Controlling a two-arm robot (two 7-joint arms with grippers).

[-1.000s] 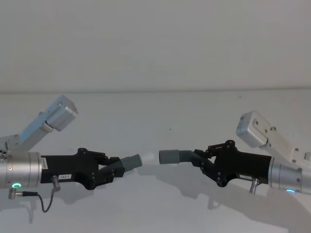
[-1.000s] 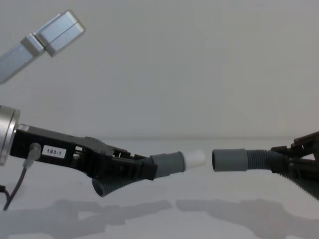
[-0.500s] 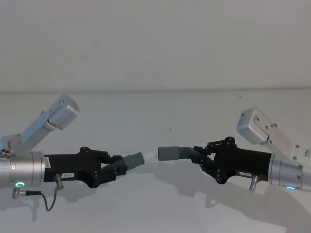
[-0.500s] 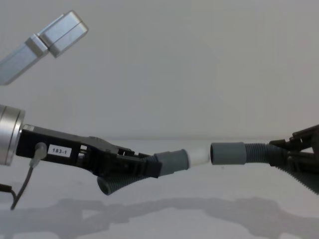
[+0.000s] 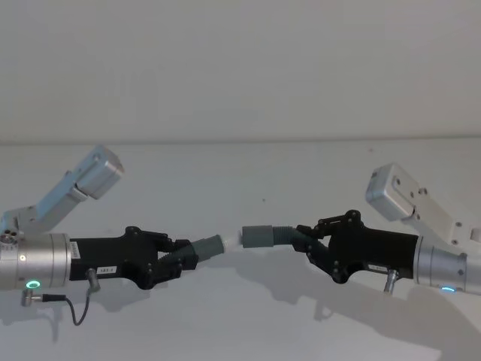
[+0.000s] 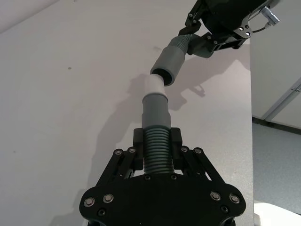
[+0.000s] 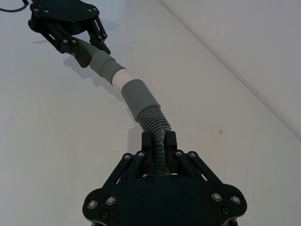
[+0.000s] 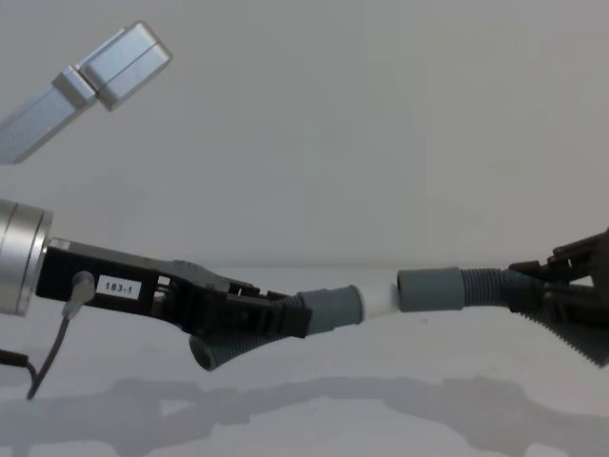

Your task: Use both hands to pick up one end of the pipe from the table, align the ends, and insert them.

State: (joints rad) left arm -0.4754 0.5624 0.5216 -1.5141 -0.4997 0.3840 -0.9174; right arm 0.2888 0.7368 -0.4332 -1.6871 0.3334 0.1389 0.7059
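This looks like a bare lab or test room set up for robot work. A plain matte white desk (image 5: 248, 316) runs back to a blank pale grey wall (image 5: 240, 68), with nothing homely on either. Past the desk edge, the left wrist view shows grey floor (image 6: 275, 160) and pale panels.

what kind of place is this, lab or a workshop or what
Probably a robot test lab: a bare white table against a plain grey wall, with the left claw and right claw each holding a hose piece above it, and nothing homely around.
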